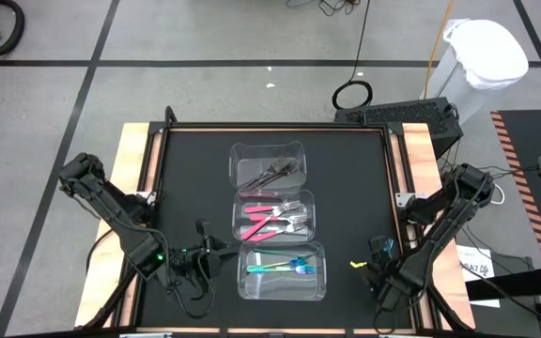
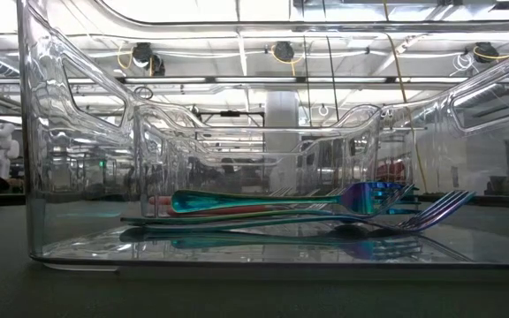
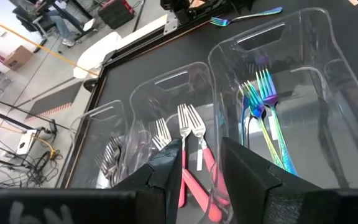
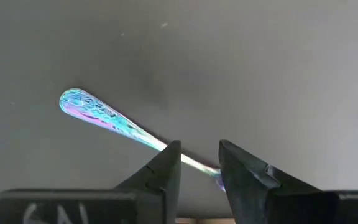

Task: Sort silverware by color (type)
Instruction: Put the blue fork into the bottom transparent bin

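At the left edge of the black mat (image 1: 181, 188), the left gripper (image 1: 203, 253) is held low, just beside the left wall of the nearest clear rectangular plastic container (image 1: 248, 282). In the left wrist view its dark fingers (image 3: 166, 180) are seen part-way apart, with nothing held between them.

Three such containers are lined up down the middle of the mat. The dark grey metal forks (image 1: 275, 170) are gathered in the farthest container (image 1: 236, 155). The pink-handled forks with silver tines (image 1: 272, 222) are laid in the middle container (image 1: 310, 202). The teal, iridescent-handled forks (image 1: 285, 268) are laid in the nearest one, stacked flat on its floor in the low view (image 2: 272, 210).

To the right of that container, one more iridescent fork (image 1: 357, 264) is left flat on the bare mat. The right gripper (image 1: 372, 272) is lowered over it at the mat's front right. Its fingers (image 4: 163, 168) are seen part-way apart on either side of the fork's thin stem. The patterned handle (image 4: 98, 112) is stretched away from them on the mat. Whether the stem is touched cannot be told.
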Controlling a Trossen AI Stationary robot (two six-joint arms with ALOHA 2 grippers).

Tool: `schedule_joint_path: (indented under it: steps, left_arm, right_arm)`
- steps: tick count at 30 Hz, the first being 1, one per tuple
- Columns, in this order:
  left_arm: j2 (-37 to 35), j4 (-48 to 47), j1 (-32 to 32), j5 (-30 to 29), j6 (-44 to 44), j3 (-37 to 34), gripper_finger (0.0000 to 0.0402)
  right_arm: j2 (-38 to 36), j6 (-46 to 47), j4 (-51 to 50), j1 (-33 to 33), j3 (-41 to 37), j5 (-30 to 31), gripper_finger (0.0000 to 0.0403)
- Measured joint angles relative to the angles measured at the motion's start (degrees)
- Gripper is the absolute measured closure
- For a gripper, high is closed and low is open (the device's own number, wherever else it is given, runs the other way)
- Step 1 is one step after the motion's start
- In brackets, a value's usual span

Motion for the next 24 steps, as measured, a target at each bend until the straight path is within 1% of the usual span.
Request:
schedule_joint_path:
  steps: [3, 5, 11, 17, 21, 24]
  left_arm:
    - [0.0, 0.0, 0.0, 0.0, 0.0, 0.0, 0.0288]
    - [0.0, 0.0, 0.0, 0.0, 0.0, 0.0, 0.0288]
    - [0.0, 0.0, 0.0, 0.0, -0.2, 0.0, 0.0288]
    - [0.0, 0.3, 0.0, 0.0, -0.3, 0.0, 0.0288]
    - [0.0, 0.6, 0.0, 0.0, -0.3, 0.0, 0.0288]
    - [0.0, 0.6, 0.0, 0.0, -0.3, 0.0, 0.0288]
  right_arm:
    - [0.0, -1.3, 6.2, 0.0, -4.1, -0.5, 0.0299]
    - [0.0, -2.2, 7.6, 0.0, -5.8, -1.6, 0.0295]
    - [0.0, -4.9, 6.1, 0.0, -6.6, -4.8, 0.0269]
    - [-0.1, -7.2, 6.2, 0.0, -6.6, -4.9, 0.0244]
    - [-0.1, -8.9, 5.0, 0.0, -4.9, -4.8, 0.0238]
    - [-0.2, -10.5, 1.7, 0.0, -2.8, -4.9, 0.0238]
